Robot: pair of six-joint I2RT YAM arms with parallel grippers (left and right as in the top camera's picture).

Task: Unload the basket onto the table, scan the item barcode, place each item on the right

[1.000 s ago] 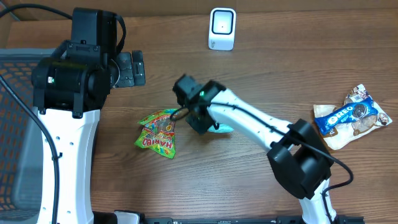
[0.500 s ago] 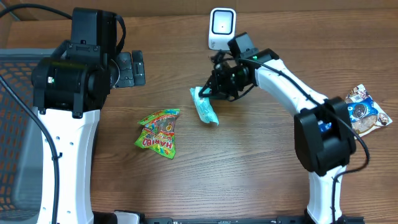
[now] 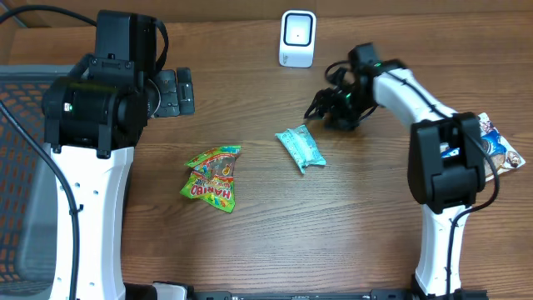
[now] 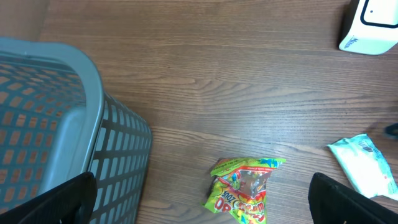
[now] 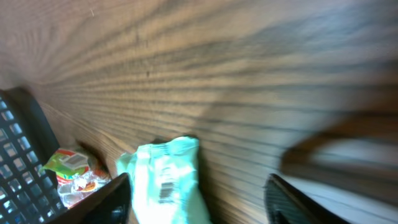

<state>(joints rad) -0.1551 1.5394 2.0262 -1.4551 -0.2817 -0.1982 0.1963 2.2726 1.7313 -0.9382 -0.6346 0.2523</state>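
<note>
Gripping the flat mint-green plastic packet [image 3: 300, 148] by an edge should keep its barcode [image 5: 165, 184] clear for the white box-shaped scanner [image 3: 297, 39]; right claw [image 3: 323, 108] gapes empty, left claw [image 3: 177, 91] wide

The desk [image 3: 333, 225] is brown wood with fine, darker grain lines. The packet [image 3: 300, 148] near its middle is pale mint green; the right wrist view shows a black barcode on a white patch of it. The candy bag [image 3: 211, 177] is bright green and yellow with red lettering. The scanner [image 3: 297, 38] at the far edge is white, its pale window outlined in dark grey. The biscuit pack [image 3: 502, 157] at the right edge is blue, white and tan. The basket [image 4: 112, 149] at the left edge is grey-blue, its walls a lattice of square holes. The left arm [image 3: 96, 217] and right arm [image 3: 412, 92] are white with black joints.
</note>
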